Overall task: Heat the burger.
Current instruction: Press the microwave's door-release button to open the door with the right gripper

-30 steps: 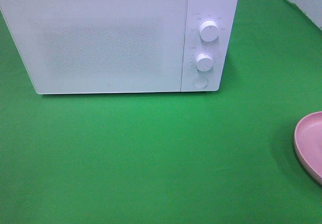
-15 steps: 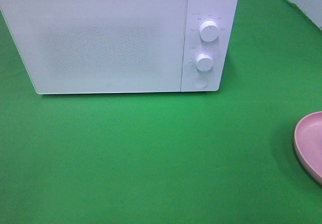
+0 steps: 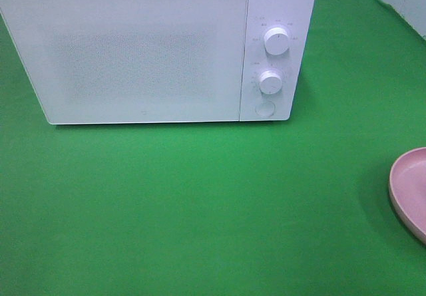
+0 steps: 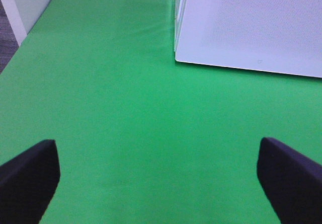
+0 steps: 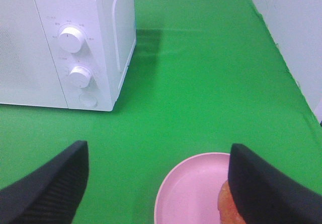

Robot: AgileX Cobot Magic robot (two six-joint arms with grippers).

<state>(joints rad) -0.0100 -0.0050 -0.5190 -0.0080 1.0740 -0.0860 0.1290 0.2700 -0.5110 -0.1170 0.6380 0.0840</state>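
The burger shows only as an orange-brown edge on the pink plate, mostly hidden behind one dark finger of my right gripper. That gripper hangs open above the plate with nothing between its fingers. In the high view only the plate's rim shows at the right edge, and neither arm appears. The white microwave stands at the back with its door shut. My left gripper is open wide over bare green cloth, short of the microwave's front left corner.
Two round knobs and a round button sit on the microwave's right panel. Green cloth covers the table. A white wall borders the table's right side, and a white panel stands past the cloth's left edge.
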